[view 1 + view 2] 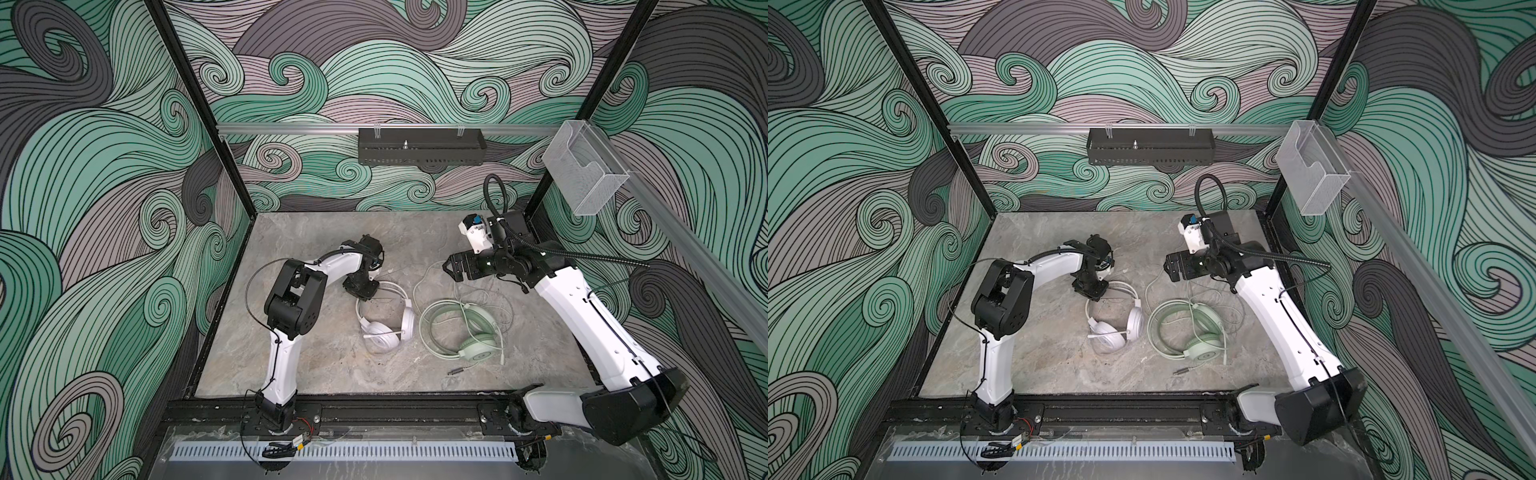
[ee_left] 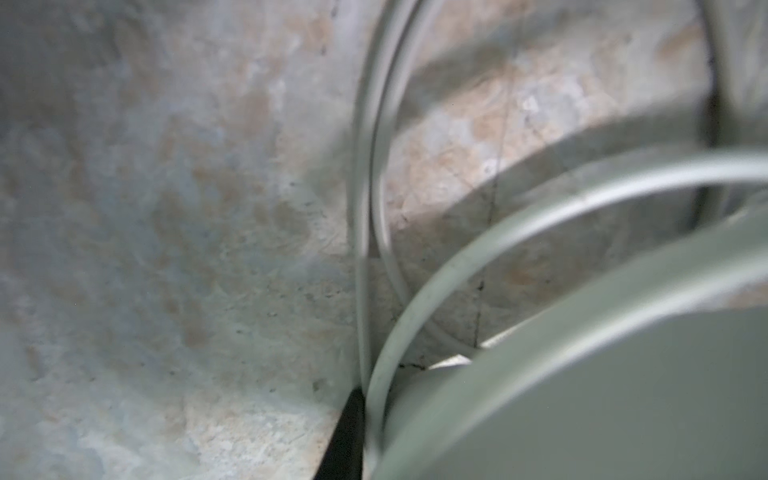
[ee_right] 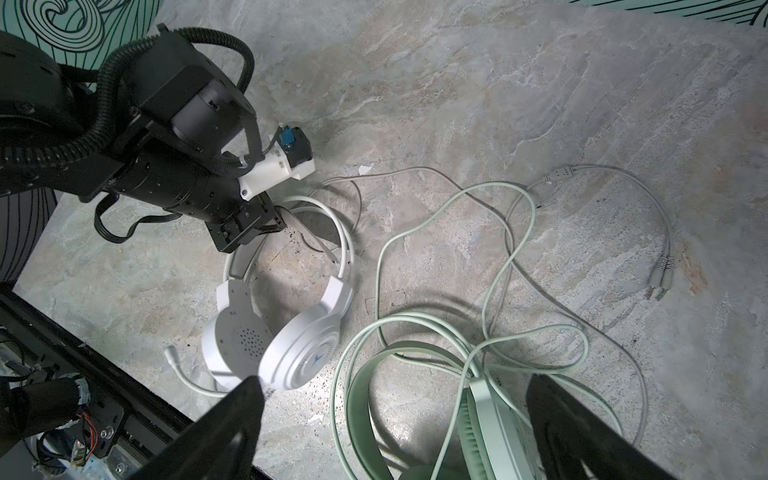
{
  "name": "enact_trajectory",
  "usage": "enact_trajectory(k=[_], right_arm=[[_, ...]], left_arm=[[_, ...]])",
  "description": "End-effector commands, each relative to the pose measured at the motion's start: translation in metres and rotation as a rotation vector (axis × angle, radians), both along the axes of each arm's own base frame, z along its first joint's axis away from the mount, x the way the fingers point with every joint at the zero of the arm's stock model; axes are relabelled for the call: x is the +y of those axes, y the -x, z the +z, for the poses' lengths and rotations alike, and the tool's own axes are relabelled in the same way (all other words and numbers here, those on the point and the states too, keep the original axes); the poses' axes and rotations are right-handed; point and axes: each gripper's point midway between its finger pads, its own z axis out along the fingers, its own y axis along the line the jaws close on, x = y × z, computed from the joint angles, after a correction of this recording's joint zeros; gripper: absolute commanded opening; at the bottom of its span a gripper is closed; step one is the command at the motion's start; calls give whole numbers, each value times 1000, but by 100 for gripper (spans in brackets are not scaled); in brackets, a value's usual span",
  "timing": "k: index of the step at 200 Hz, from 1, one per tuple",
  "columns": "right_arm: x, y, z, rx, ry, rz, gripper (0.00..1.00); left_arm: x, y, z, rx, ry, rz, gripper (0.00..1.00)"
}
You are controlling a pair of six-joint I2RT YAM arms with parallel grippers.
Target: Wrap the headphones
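marble-look table [image 1: 316,232] carries both sets in both top views: the white headset [image 1: 380,334] sits left of the mint headset [image 1: 478,348], and their leads sprawl loose, so nothing is wrapped yet. your left gripper [image 1: 361,289] is down at the white headband [image 1: 395,284], probably to pin it. the left wrist view is too blurred to tell whether those jaws have closed on anything. in the right wrist view your right gripper [image 3: 395,380] hangs wide open and empty over the mint cable [image 3: 377,282], likely ready to gather it.

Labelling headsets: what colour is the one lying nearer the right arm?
That headset is pale mint green, clearest in a top view.
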Motion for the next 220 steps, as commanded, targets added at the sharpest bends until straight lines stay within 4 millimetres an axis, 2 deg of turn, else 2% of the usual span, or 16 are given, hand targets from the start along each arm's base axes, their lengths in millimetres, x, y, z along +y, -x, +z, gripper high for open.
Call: enact_trajectory(k=[1,23,64,98,118,135,154,176,186,204,220], right_arm=[[0,-2,22,-48,-36,-7,99],[1,-1,28,-56,-47,-7,99],[1,3,40,-82,-67,-8,99],[5,-3,58,-118,-91,1,99],[16,-7,80,-155,-135,48,99],[31,-7,104,-204,-205,119,98],[53,3,135,-271,-290,239,98],[80,22,156,-329,-315,377,98],[89,28,159,-336,-325,417,98],[98,30,153,-326,-321,438,98],[96,24,143,-316,-298,409,98]], left_arm=[[9,-13,10,-88,-38,36,5],[16,-27,54,-201,-59,72,0],[26,-43,176,-483,-34,158,0],[30,-36,275,-761,35,245,0],[33,-26,321,-899,109,320,0],[36,-18,351,-960,121,340,0],[39,-14,379,-1005,126,331,0],[37,-12,395,-1028,99,306,0],[35,-12,394,-1012,109,307,0],[28,-7,387,-966,152,327,0],[27,-1,365,-889,158,381,0]])
